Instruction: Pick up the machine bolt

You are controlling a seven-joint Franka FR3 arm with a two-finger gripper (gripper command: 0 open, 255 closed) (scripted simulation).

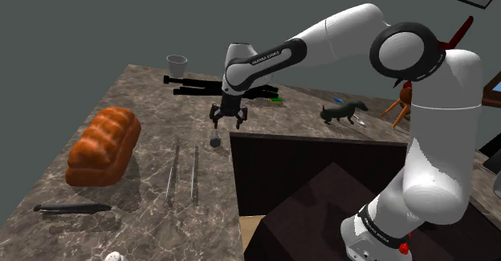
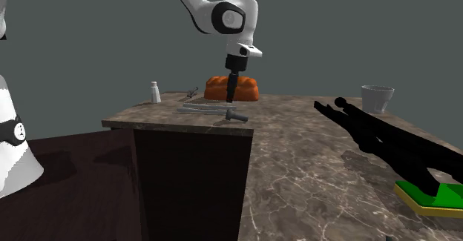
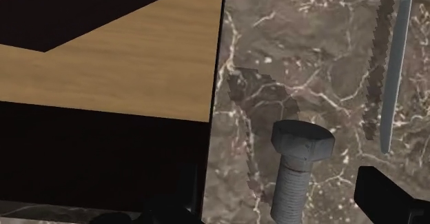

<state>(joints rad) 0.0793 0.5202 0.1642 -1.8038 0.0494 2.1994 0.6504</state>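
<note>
Marble counter (image 1: 144, 211), gripper (image 1: 228, 123) poised above a bolt (image 1: 215, 137).
Orange bread loaf (image 1: 103, 145) lying at 9 o'clock from the bolt in the shoulder view. Gripper fingers spread wide, holding nothing. Grey bolt flat on the counter beside its dark edge, between the fingers, untouched, at the gripper's 7 o'clock.

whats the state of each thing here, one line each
bolt, lying flat on the counter, not held
hand, open, above the bolt
cup, upright
shaker, upright
loaf, whole, lying flat
rods, lying flat, side by side
</note>
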